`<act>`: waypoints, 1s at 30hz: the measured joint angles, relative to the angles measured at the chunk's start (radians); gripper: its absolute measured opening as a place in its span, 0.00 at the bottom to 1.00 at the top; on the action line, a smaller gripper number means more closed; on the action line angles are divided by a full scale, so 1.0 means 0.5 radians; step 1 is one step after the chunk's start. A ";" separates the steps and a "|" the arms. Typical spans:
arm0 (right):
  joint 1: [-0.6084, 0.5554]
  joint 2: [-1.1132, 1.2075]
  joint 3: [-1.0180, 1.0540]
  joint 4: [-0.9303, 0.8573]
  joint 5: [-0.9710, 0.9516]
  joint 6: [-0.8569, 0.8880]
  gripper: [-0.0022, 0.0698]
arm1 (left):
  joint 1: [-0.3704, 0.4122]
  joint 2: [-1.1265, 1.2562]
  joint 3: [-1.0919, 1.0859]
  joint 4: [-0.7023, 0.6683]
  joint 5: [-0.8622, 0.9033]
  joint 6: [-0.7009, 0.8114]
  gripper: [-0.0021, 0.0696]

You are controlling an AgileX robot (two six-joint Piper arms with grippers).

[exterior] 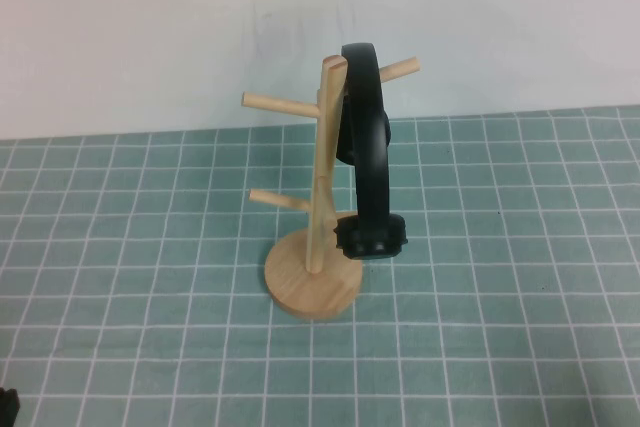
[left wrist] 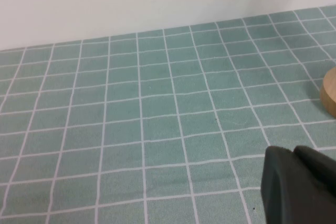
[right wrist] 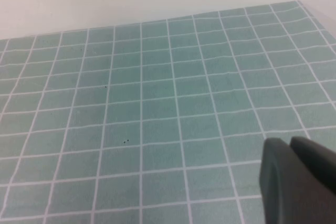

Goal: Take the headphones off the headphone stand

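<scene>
Parked low over the green grid cloth (exterior: pixel 500 327), well away from the work: left gripper (left wrist: pixel 299 187) and right gripper (right wrist: pixel 296 179), grip state impossible to tell. Hanging upright, headband on top, long axis vertical: one pair of headphones (exterior: pixel 366 162), on one headphone stand (exterior: pixel 318 197) mid-table. Showing only the stand's base edge: left wrist view.
</scene>
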 joint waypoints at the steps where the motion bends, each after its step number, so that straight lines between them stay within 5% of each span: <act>1: 0.000 0.000 0.000 0.000 0.000 0.000 0.02 | 0.000 0.000 0.000 0.000 0.000 0.000 0.02; 21: 0.000 0.000 0.000 0.000 -0.023 0.004 0.02 | 0.000 0.000 0.000 0.000 0.000 0.000 0.02; 30: 0.000 0.000 0.000 0.000 -1.113 0.004 0.02 | 0.000 0.000 0.000 0.000 0.000 0.000 0.02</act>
